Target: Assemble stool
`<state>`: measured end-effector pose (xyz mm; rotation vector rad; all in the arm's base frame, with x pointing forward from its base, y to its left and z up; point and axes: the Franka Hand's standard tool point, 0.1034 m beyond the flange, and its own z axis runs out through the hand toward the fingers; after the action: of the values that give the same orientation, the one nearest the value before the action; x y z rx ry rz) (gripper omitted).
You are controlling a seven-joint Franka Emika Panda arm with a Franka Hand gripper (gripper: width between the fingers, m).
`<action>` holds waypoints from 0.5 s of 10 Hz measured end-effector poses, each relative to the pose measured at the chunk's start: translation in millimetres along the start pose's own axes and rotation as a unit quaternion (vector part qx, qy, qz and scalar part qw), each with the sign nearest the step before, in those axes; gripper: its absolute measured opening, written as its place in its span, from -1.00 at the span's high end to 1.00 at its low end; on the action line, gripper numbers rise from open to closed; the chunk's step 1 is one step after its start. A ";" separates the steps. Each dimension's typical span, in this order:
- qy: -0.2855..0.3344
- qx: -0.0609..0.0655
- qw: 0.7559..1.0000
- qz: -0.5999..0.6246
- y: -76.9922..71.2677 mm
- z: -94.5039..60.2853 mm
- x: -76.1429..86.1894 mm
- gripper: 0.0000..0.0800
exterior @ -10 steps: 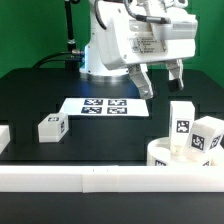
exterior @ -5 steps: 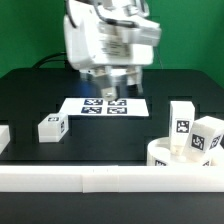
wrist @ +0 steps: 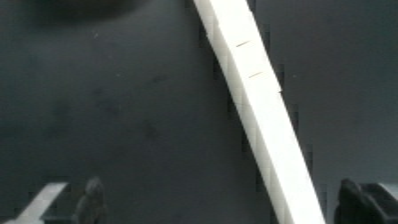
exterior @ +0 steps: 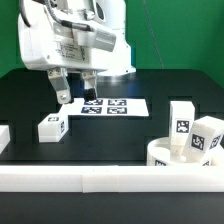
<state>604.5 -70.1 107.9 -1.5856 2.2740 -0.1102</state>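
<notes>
In the exterior view the round white seat [exterior: 181, 158] sits at the front right, against the front rail, with two tagged legs [exterior: 181, 122] [exterior: 206, 135] on it, one upright and one leaning. A third tagged leg [exterior: 52, 127] lies on the black table at the left. My gripper [exterior: 76, 92] hangs open and empty above the table, just above and to the right of that loose leg, near the marker board's left end. In the wrist view my dark fingertips [wrist: 68, 202] sit wide apart with nothing between them but black table and a white strip [wrist: 258, 100].
The marker board [exterior: 104, 106] lies flat at the table's middle. A long white rail [exterior: 80, 178] runs along the front edge, with a short white piece [exterior: 4, 137] at the left edge.
The arm has swung from the exterior view's right, over the marker board, to the left, and the gripper now hangs near the loose leg. The gripper stays open.
</notes>
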 end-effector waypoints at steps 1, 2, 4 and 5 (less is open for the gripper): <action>0.001 -0.001 1.000 -0.024 0.2 0.3 0.2 -0.62; 0.001 -0.007 0.997 -0.073 0.9 1.0 -1.5 -0.62; -0.001 -0.065 0.956 -0.285 -1.2 3.5 -14.2 -0.62; -0.005 -0.074 0.930 -0.361 -0.2 4.1 -16.0 -0.62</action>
<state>610.8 -54.9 108.2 -2.4192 1.6031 -0.1174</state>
